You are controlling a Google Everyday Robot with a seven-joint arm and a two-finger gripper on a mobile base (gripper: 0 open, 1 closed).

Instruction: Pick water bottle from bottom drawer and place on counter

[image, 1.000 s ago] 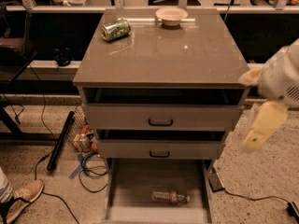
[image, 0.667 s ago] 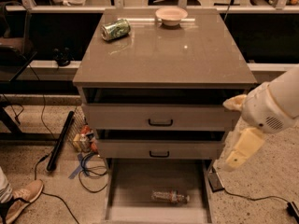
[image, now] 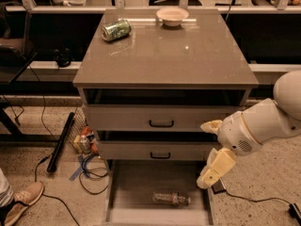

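Water bottle (image: 171, 198) was laid on its side in the pulled-out bottom drawer (image: 134, 185), its long axis set from 9 to 3 o'clock; the neck end could not be told. End effector (image: 212, 147) was held spread and empty at the bottle's 1 o'clock.

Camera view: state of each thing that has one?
bottom drawer: pulled open.
water bottle: lying on its side in it.
top drawer: pushed in.
middle drawer: pushed in.
green can: on its side on the counter.
bowl: upright, on the counter.
gripper: open, empty, right of the drawers.
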